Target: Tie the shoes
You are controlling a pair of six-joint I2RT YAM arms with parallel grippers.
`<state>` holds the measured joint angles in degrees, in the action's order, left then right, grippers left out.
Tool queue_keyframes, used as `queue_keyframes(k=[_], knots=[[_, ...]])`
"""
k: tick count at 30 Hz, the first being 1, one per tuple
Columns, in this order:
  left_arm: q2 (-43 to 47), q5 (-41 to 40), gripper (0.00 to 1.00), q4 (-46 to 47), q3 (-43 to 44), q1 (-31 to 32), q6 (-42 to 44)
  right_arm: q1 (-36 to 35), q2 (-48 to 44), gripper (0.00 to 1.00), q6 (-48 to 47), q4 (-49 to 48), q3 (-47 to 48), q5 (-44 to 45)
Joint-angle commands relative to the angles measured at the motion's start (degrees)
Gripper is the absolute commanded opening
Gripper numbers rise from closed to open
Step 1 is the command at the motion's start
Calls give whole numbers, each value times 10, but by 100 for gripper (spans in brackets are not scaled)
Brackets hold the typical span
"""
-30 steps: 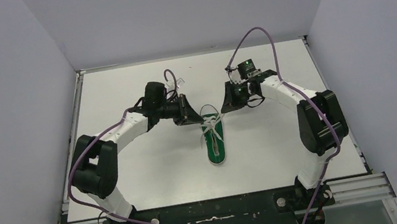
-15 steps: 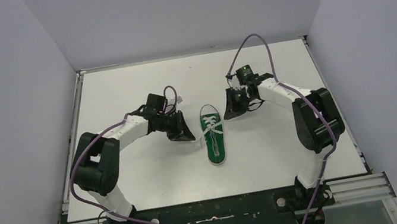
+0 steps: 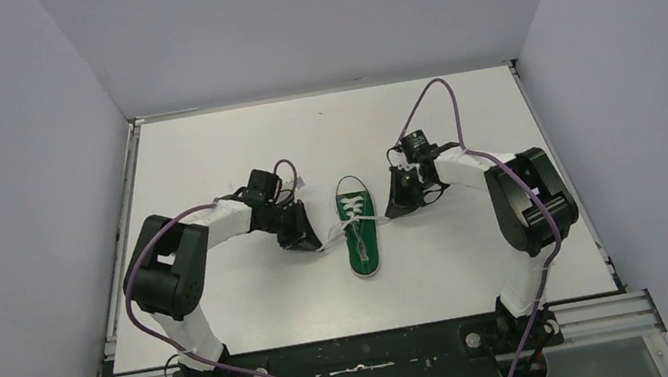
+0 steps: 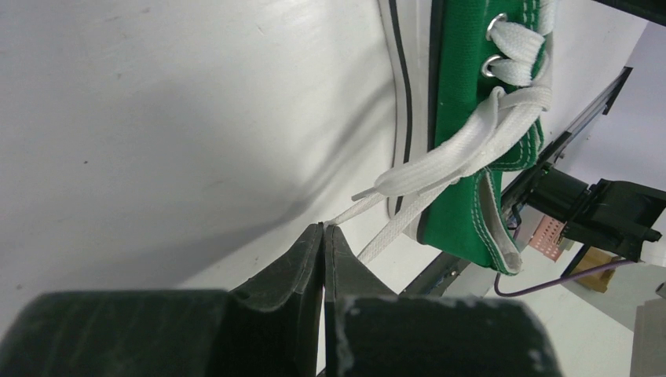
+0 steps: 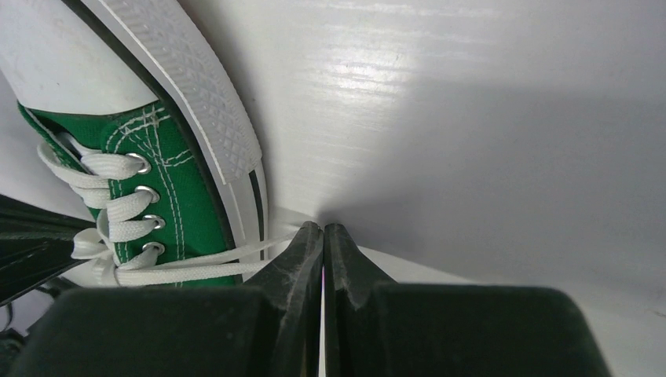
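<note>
Over the last second my left gripper (image 3: 316, 244) and right gripper (image 3: 395, 210), each pinched tight on one end of the laces (image 4: 440, 157), have dropped and spread to either side of the sneaker (image 3: 364, 247) lying mid-bench (image 3: 256, 297), which I judge cinches the first crossing.

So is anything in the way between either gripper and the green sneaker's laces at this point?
Nothing visible does. The left gripper is shut on one white lace beside the green sneaker, and the right gripper is shut on the other lace on the shoe's opposite side.
</note>
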<state>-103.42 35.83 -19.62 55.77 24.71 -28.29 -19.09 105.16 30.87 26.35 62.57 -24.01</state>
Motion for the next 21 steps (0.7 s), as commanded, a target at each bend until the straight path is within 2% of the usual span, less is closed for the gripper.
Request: queue_keyframes(k=[1, 11, 17, 19, 21], knots=[[-7, -11, 0, 2, -36, -10, 4, 22, -8, 0, 16, -36, -33, 69], [-8, -22, 0, 28, -69, -15, 5, 32, 2, 0, 21, -72, -70, 81], [16, -25, 0, 0, -44, -14, 24, 30, -16, 0, -15, -72, -47, 16], [37, -33, 18, -9, -38, -14, 26, 30, -23, 0, -28, -48, -28, -6], [68, -40, 26, -10, -38, -14, 25, 28, -34, 6, -46, -21, -10, -19]])
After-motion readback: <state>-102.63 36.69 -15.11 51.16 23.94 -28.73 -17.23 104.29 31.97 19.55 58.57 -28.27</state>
